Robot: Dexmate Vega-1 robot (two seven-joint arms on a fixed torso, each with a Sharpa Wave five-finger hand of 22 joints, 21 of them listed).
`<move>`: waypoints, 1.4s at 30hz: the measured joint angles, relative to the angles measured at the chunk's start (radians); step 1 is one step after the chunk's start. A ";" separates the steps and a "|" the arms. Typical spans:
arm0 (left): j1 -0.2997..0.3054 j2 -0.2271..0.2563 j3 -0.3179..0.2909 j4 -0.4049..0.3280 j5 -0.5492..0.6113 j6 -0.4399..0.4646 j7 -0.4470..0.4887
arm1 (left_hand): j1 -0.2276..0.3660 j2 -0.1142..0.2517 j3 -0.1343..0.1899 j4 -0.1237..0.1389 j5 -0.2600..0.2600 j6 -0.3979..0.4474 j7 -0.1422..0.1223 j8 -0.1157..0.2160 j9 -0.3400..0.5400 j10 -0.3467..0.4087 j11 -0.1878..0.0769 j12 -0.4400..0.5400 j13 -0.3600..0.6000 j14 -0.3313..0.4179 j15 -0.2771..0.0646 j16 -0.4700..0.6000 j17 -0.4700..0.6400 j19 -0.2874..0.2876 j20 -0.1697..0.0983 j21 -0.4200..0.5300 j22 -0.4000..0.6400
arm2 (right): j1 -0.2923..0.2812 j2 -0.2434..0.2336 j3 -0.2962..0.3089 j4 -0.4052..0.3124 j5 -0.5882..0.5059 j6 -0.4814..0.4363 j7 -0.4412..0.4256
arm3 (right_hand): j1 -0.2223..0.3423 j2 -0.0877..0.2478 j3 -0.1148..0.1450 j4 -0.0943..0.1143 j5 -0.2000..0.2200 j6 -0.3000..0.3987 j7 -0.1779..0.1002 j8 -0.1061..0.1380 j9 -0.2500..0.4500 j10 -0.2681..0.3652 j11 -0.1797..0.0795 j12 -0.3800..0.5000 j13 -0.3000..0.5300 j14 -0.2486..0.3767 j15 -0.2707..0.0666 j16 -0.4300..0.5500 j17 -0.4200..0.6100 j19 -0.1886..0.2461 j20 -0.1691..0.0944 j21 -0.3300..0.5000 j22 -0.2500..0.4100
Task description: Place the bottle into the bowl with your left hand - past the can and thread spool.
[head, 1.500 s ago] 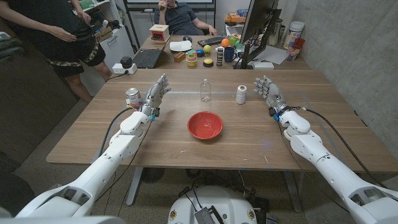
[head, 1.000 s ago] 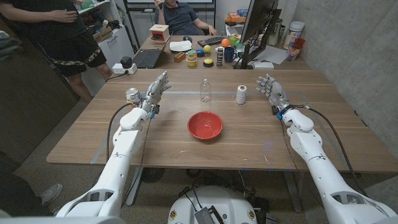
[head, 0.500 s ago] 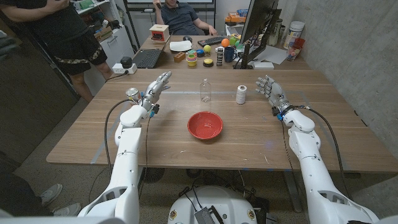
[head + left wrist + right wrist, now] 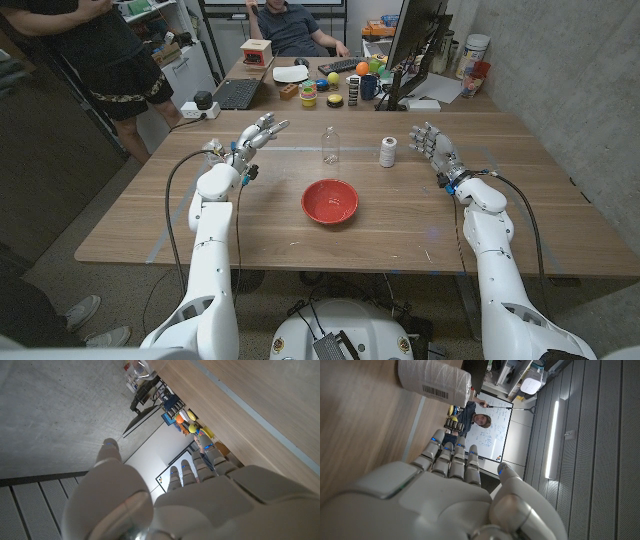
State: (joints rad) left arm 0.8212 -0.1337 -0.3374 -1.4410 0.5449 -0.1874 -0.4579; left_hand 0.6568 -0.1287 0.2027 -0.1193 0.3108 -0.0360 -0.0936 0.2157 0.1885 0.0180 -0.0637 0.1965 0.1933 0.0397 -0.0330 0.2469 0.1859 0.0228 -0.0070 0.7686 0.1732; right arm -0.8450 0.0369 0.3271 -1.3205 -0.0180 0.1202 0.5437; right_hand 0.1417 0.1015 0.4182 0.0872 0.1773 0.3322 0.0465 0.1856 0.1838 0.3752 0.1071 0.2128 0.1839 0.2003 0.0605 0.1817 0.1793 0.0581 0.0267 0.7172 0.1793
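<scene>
The left robot hand (image 4: 254, 136) hovers empty, fingers spread, with the can (image 4: 212, 151) just behind it. The bottle (image 4: 330, 144) stands further right, beyond the bowl (image 4: 330, 201). Best to reach sideways, gripping its middle upright.

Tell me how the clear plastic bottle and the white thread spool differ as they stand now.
The clear plastic bottle is see-through, and it is taller and slimmer; the white thread spool is opaque, and it is shorter and stouter. The bottle stands straight behind the red bowl; the spool stands nearer the right hand. Both stand upright on the wooden table, untouched.
</scene>
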 measured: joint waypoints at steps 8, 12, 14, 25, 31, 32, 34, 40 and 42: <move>-0.006 -0.014 0.000 -0.012 0.082 -0.023 0.006 | 0.065 0.003 0.009 -0.026 0.008 -0.031 -0.023 -0.012 0.000 -0.014 -0.013 0.000 0.000 0.000 0.000 -0.017 0.000 0.005 0.005 -0.018 0.000 | 0.010 0.018 0.026 0.012 -0.025 0.007 0.026 | -0.003 -0.003 0.000 0.000 0.000 0.000 0.000 0.000 0.000 0.000 0.000 0.000 0.000 0.000 0.000 0.000 0.000 0.000 0.000 0.000 0.000; -0.009 -0.018 0.002 -0.015 0.115 -0.031 0.014 | 0.091 0.002 0.011 -0.033 0.008 -0.051 -0.025 -0.017 0.001 -0.029 -0.004 -0.005 0.000 -0.009 0.002 -0.025 0.000 0.005 0.005 -0.027 0.002 | 0.014 0.023 0.035 0.017 -0.032 0.011 0.036 | -0.005 -0.005 0.000 0.000 0.000 0.000 0.000 0.000 0.000 0.000 0.000 0.000 0.000 0.000 0.000 0.000 0.000 0.000 0.000 -0.003 0.000; -0.011 -0.019 0.005 -0.016 0.137 -0.035 0.022 | 0.099 0.003 0.011 -0.036 0.015 -0.061 -0.032 -0.017 0.005 -0.041 -0.001 -0.005 0.000 -0.009 0.002 -0.029 0.000 0.001 0.009 -0.029 0.002 | 0.017 0.026 0.040 0.021 -0.036 0.013 0.042 | -0.005 -0.005 0.000 0.000 0.000 0.000 0.000 0.000 0.000 0.000 0.000 0.000 0.000 0.000 0.000 0.000 0.000 0.000 0.000 -0.004 0.000; -0.022 -0.019 0.031 -0.021 0.222 -0.041 0.043 | 0.129 -0.001 0.010 -0.035 0.015 -0.115 -0.028 -0.028 0.005 -0.099 0.011 -0.012 0.000 -0.046 0.015 -0.044 0.003 -0.013 0.024 -0.054 0.002 | 0.025 0.032 0.053 0.028 -0.049 0.022 0.068 | -0.005 -0.005 -0.004 0.004 0.000 0.000 0.000 0.000 0.000 0.000 0.000 0.000 0.000 0.000 0.000 0.000 0.000 0.000 0.000 -0.006 0.000; -0.033 -0.015 0.051 -0.018 0.254 -0.043 0.041 | 0.134 -0.005 -0.006 -0.027 0.015 -0.132 -0.021 -0.031 0.005 -0.121 0.023 -0.012 0.004 -0.069 0.019 -0.052 0.007 -0.026 0.029 -0.066 0.002 | 0.027 0.032 0.058 0.028 -0.053 0.027 0.080 | -0.006 -0.006 -0.004 0.004 0.000 0.006 0.006 0.000 0.000 0.000 0.000 0.000 0.000 0.000 0.000 0.000 0.000 0.000 0.000 -0.008 0.000; -0.034 -0.015 0.053 -0.017 0.257 -0.043 0.040 | 0.134 -0.005 -0.006 -0.027 0.015 -0.132 -0.021 -0.031 0.005 -0.124 0.026 -0.012 0.005 -0.069 0.019 -0.052 0.008 -0.027 0.030 -0.070 0.002 | 0.027 0.032 0.059 0.028 -0.053 0.027 0.080 | -0.011 -0.011 -0.004 0.004 0.000 0.006 0.006 0.000 0.000 0.000 0.000 0.000 0.000 0.000 0.000 0.000 0.000 0.000 0.000 -0.008 0.000; -0.038 -0.013 0.062 -0.013 0.266 -0.044 0.035 | 0.133 -0.006 -0.015 -0.024 0.015 -0.138 -0.015 -0.031 0.005 -0.133 0.031 -0.012 0.005 -0.077 0.025 -0.052 0.008 -0.030 0.032 -0.074 0.002 | 0.028 0.032 0.061 0.029 -0.053 0.028 0.084 | -0.011 -0.011 -0.004 0.004 0.000 0.006 0.006 0.000 0.000 0.000 0.000 0.000 0.000 0.000 0.000 0.000 -0.002 0.000 0.000 -0.008 0.000; -0.046 -0.007 0.082 -0.007 0.290 -0.046 0.028 | 0.125 -0.014 -0.027 -0.021 0.015 -0.137 0.003 -0.035 0.010 -0.163 0.038 -0.012 0.005 -0.100 0.028 -0.059 0.007 -0.049 0.034 -0.088 0.002 | 0.030 0.031 0.066 0.033 -0.053 0.028 0.092 | -0.011 -0.011 -0.004 0.004 0.000 0.006 0.006 0.000 0.000 0.000 0.000 0.000 0.000 0.000 0.000 0.000 -0.003 0.001 0.001 -0.008 0.000; -0.049 -0.005 0.090 -0.006 0.302 -0.046 0.027 | 0.125 -0.013 -0.031 -0.016 0.015 -0.135 0.004 -0.035 0.010 -0.167 0.039 -0.012 0.005 -0.110 0.030 -0.060 0.012 -0.051 0.032 -0.093 0.001 | 0.032 0.030 0.068 0.035 -0.054 0.029 0.095 | -0.011 -0.011 -0.004 0.004 0.000 0.006 0.006 0.000 0.000 0.000 0.000 0.000 0.000 0.000 0.000 0.000 -0.003 0.004 0.004 -0.008 0.000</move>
State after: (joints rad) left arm 0.7726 -0.1392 -0.2470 -1.4474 0.8467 -0.2331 -0.4308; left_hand 0.7821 -0.1422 0.1714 -0.1355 0.3261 -0.1714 -0.0891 0.1808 0.1980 -0.1489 -0.0249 0.1847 0.1981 -0.0702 -0.0030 0.1871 0.1979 -0.0280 0.0248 0.6754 0.1747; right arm -0.8133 0.0673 0.3953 -1.2852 -0.0716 0.1489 0.6383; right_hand 0.1308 0.0908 0.4141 0.0913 0.1773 0.3377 0.0520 0.1856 0.1837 0.3751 0.1070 0.2128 0.1837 0.2002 0.0604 0.1817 0.1767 0.0617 0.0304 0.7094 0.1792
